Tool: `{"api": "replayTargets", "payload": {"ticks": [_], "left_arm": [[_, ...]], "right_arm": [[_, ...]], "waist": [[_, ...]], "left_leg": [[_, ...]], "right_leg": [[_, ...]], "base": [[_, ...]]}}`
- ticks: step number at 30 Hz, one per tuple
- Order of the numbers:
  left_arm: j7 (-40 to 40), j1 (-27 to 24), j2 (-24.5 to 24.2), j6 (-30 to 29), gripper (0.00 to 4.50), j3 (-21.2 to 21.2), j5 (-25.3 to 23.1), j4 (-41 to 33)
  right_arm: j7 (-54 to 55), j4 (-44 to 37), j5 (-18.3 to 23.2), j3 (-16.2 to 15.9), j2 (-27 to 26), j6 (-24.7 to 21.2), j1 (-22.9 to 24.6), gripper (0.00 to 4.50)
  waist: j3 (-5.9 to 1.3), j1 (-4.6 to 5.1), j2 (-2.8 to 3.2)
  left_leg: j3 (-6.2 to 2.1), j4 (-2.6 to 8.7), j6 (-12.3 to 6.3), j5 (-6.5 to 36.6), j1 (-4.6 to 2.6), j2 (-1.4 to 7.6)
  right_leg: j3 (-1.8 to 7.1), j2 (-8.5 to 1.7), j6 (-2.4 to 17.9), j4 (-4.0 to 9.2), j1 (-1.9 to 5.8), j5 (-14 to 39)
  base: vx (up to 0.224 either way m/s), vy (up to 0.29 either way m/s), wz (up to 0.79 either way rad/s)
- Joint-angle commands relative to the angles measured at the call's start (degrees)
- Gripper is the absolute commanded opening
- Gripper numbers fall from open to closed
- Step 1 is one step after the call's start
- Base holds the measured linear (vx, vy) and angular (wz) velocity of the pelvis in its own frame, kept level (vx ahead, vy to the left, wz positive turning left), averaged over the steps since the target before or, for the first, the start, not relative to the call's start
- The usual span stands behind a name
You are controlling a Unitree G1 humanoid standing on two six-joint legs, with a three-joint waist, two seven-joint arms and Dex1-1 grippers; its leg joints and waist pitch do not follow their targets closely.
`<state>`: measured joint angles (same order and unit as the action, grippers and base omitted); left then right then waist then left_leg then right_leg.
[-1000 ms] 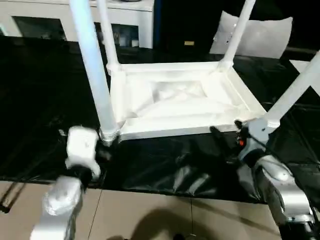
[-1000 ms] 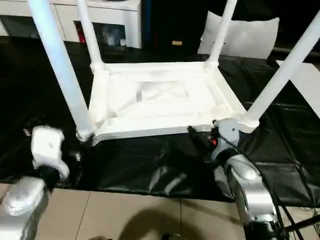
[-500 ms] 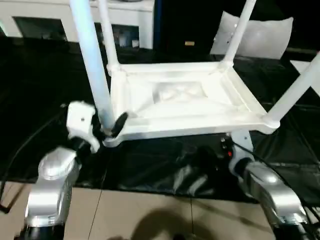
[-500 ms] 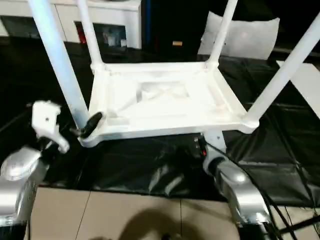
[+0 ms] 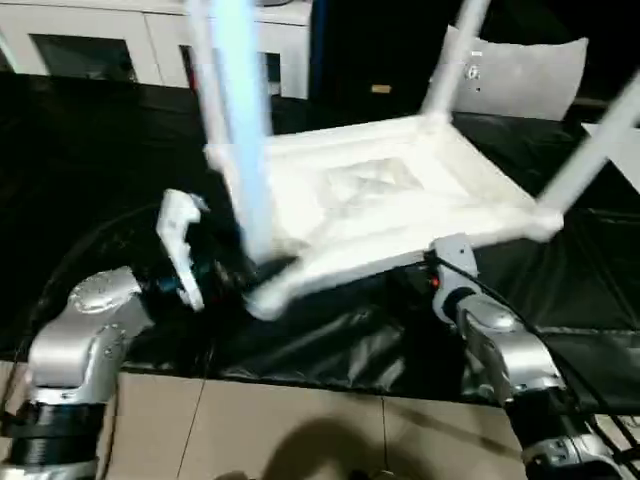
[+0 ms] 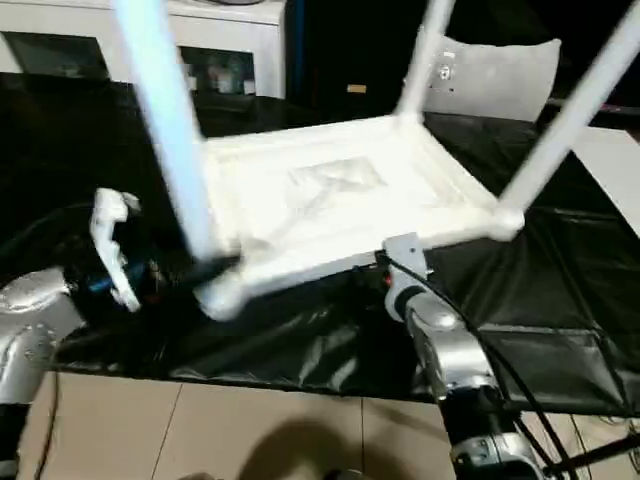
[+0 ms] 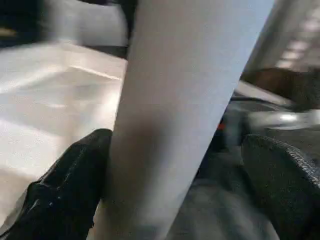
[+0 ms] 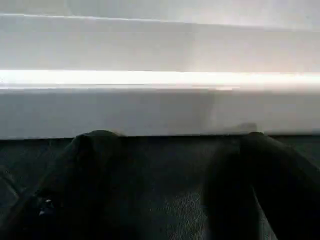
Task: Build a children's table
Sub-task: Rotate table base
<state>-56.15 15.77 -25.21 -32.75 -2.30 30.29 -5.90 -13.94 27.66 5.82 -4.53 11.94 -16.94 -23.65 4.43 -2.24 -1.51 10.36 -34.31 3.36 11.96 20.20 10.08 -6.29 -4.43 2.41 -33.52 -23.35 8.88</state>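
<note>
The children's table (image 5: 380,200) lies upside down on the black sheet and is turned, its near-left corner (image 5: 262,298) nearest to me. All of its white legs point up. The near-left leg (image 5: 240,130) leans and stands between the fingers of my left gripper (image 7: 175,200), which is open. One finger (image 7: 65,195) touches the leg, and the other finger (image 7: 285,180) is apart from it. My right gripper (image 8: 170,185) is open, with its fingers spread just below the table's near edge (image 8: 160,110). The right wrist (image 5: 455,258) sits near the front right corner.
A black sheet (image 5: 100,150) covers the floor under the table, and beige tiles (image 5: 250,430) lie in front of it. A white cabinet (image 5: 120,45) stands at the back left. A white panel (image 5: 520,70) leans at the back right, and a flat white board (image 6: 610,160) lies at the right.
The table has swung, its near-left corner coming toward me. My left gripper has come in around the base of the near-left leg. My right gripper has shifted left, under the near edge.
</note>
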Motion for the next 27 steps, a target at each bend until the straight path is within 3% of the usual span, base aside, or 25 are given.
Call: {"api": "replayTargets", "payload": {"ticks": [1,3,7,13,15,20,23,25,27], "left_arm": [[-5.1,-1.7,-0.2,-4.6,4.47,7.3,4.1,-5.3],[-5.7,-2.6,-0.2,-6.2,4.47,9.7,5.0,-8.1],[-4.6,-3.0,1.7,-7.3,4.47,12.5,5.6,-10.8],[-2.5,-2.7,5.1,-7.1,4.47,15.9,4.4,-12.2],[1.6,-0.8,7.5,-3.2,4.47,17.1,-0.4,-8.8],[9.0,3.4,9.8,3.7,4.47,15.9,-8.8,-0.8],[9.8,5.2,9.1,5.7,4.47,14.4,-9.5,1.2],[9.5,5.7,8.4,5.8,4.47,13.5,-8.9,1.4],[9.9,6.1,7.9,6.5,4.47,12.6,-9.0,1.9]], "right_arm": [[-1.7,0.2,-0.4,-2.0,-1.2,2.7,-2.2,4.50],[-2.2,0.7,-0.9,-2.7,-1.9,3.4,-2.6,4.50],[-3.2,1.8,-1.6,-3.6,-2.9,4.2,-3.3,4.50],[-3.5,3.5,-2.9,-4.8,-4.4,5.7,-4.5,4.50],[-3.4,4.6,-3.7,-4.7,-4.8,6.3,-5.2,4.50],[-2.4,6.4,-4.8,-3.7,-4.6,6.6,-5.5,4.50],[-1.8,7.2,-4.9,-3.1,-3.9,6.5,-5.2,4.50],[-1.6,7.4,-5.0,-2.7,-3.3,6.3,-4.7,4.50],[-1.3,7.7,-5.2,-2.3,-2.8,6.3,-4.2,4.50]], "waist": [[-3.71,-0.08,0.22],[-3.52,0.37,-0.01],[-3.45,0.53,-0.12],[-3.78,0.82,-0.16],[-3.87,0.79,-0.34],[-3.71,0.33,-0.42],[-3.87,0.12,-0.40],[-4.06,0.04,-0.41],[-4.28,0.01,-0.35]], "left_leg": [[-1.10,4.42,-0.59,9.0,0.02,3.12],[-1.14,4.48,-0.34,10.1,0.26,3.08],[-0.99,4.24,-0.40,10.7,-0.14,2.90],[-0.96,4.09,-0.86,9.0,0.15,2.88],[-0.88,4.00,-1.33,8.4,0.13,2.97],[-0.90,3.99,-1.13,9.4,-0.12,2.80],[-0.97,3.97,-0.75,9.5,-0.16,2.73],[-1.02,3.94,-0.59,9.1,-0.17,2.81],[-0.94,3.88,-0.87,7.3,-0.05,2.91]], "right_leg": [[3.97,-4.68,10.1,3.13,3.58,16.5],[4.01,-4.61,8.9,3.46,3.64,19.9],[4.22,-4.42,6.8,4.00,3.13,24.2],[4.24,-4.21,7.4,3.60,3.29,20.8],[4.30,-4.18,7.8,3.50,3.24,19.2],[4.20,-4.09,5.5,4.09,3.15,22.6],[4.09,-4.12,4.5,4.15,3.11,23.6],[4.10,-4.21,4.9,3.84,3.16,22.4],[4.16,-4.11,6.5,3.25,3.26,17.7]], "base": [[0.000,0.000,0.00],[0.000,0.000,0.00],[0.000,0.000,0.00],[0.000,0.000,0.00],[0.000,0.000,0.00],[0.000,0.000,0.00],[0.000,0.000,0.00],[0.000,0.000,0.00],[0.000,0.000,0.00]]}}
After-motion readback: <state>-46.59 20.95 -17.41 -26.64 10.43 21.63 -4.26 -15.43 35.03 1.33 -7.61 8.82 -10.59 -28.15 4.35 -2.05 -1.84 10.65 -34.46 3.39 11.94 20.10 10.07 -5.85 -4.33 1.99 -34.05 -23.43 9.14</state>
